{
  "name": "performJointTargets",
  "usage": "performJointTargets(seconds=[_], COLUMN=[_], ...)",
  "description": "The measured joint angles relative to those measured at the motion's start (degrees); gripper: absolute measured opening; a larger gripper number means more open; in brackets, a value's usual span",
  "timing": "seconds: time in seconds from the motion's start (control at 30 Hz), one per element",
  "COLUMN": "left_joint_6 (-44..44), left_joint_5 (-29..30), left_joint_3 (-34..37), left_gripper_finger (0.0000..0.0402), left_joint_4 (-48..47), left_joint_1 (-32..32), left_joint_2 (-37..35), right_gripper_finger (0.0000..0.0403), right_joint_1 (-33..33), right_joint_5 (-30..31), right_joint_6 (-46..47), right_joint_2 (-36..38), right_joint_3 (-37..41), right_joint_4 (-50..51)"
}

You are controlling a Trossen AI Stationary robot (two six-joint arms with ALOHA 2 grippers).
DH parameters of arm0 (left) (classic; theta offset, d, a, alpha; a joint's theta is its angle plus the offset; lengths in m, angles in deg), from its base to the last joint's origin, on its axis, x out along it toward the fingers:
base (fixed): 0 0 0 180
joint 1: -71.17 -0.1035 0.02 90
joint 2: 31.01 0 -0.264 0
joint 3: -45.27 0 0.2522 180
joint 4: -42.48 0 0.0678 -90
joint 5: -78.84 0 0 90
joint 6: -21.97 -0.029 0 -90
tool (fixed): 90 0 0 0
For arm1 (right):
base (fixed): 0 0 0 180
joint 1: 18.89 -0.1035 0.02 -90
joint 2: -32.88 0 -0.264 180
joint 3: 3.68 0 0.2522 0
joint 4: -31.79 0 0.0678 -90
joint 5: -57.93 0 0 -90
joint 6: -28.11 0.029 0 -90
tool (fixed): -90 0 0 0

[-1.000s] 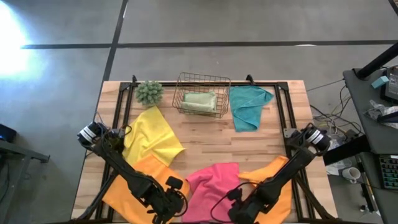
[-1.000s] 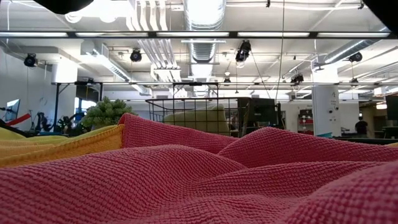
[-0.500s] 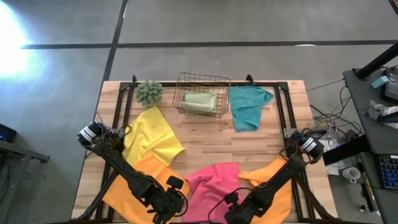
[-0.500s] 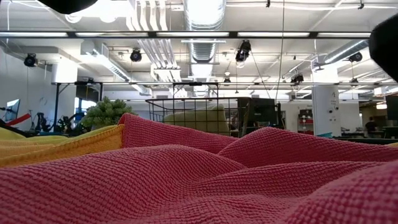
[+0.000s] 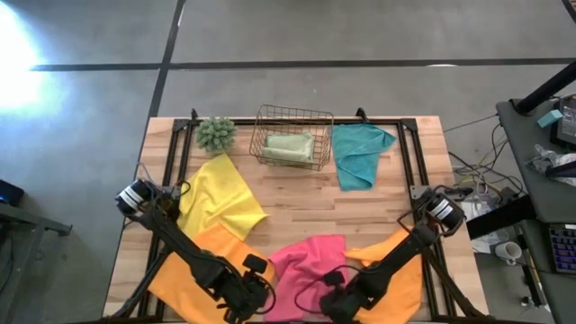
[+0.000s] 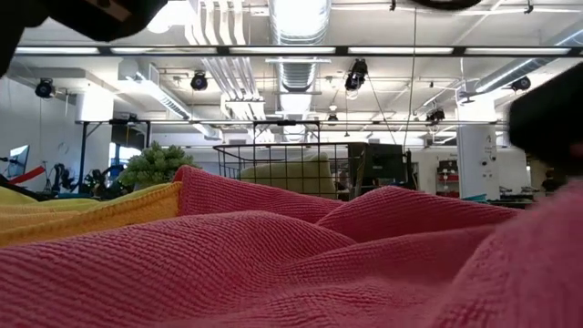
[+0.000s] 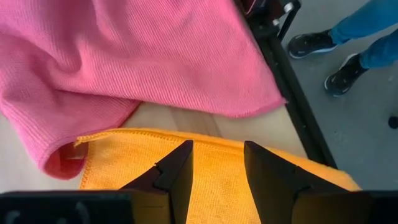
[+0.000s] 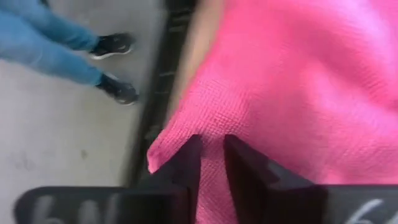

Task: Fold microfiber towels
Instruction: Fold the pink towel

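Observation:
A pink towel (image 5: 310, 256) lies rumpled at the table's near middle and fills the low view (image 6: 228, 264). One orange towel (image 5: 184, 265) lies to its left and another (image 5: 400, 256) to its right. A yellow towel (image 5: 220, 202), a teal towel (image 5: 360, 153) and a sage green one (image 5: 288, 146) in a wire basket lie farther back. My left gripper (image 5: 250, 301) is open above the left orange towel's edge (image 7: 124, 165). My right gripper (image 5: 335, 301) is at the pink towel's near edge, its fingers nearly together on the cloth. My right gripper (image 8: 212, 165) has the pink towel between its two fingers, close to the towel's near corner (image 8: 163, 152) by the table's near edge. One layer or several, I cannot tell. The cloth beside it stands raised (image 6: 528, 255), and the rest lies on the table.
A fuzzy green plant ball (image 5: 216, 133) stands at the far left beside the wire basket (image 5: 292, 117). A black frame rail (image 7: 298, 106) runs along the table's near edge. A person's legs and dark shoes (image 8: 115, 43) show on the floor beyond that edge.
My right gripper has gone toward the table's left, onto the pink towel's near edge. In the low view the towel's right part has risen into a higher fold while its left part has stayed put.

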Motion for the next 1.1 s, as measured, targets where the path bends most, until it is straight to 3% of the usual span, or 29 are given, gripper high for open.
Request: performJointTargets(seconds=[0.2, 0.47, 1.1], left_joint_6=[0.0, -0.5, -4.8], left_joint_5=[1.7, 0.5, -1.6], left_joint_3=[0.0, 0.0, 0.1], left_gripper_finger=[0.0128, 0.0128, 0.0128], left_joint_4=[0.9, 10.0, 20.4], left_joint_1=[-0.1, 0.4, 1.4], left_joint_2=[1.2, 3.1, 9.8], right_gripper_finger=[0.0011, 0.0009, 0.0009], right_joint_1=[2.0, 2.4, 3.7], right_joint_5=[1.0, 1.2, 1.0], right_joint_6=[3.6, 6.2, 8.5], right_joint_2=[0.1, 1.3, 1.5], right_joint_3=[0.1, 0.3, 0.5], right_joint_4=[0.1, 0.1, 0.1])
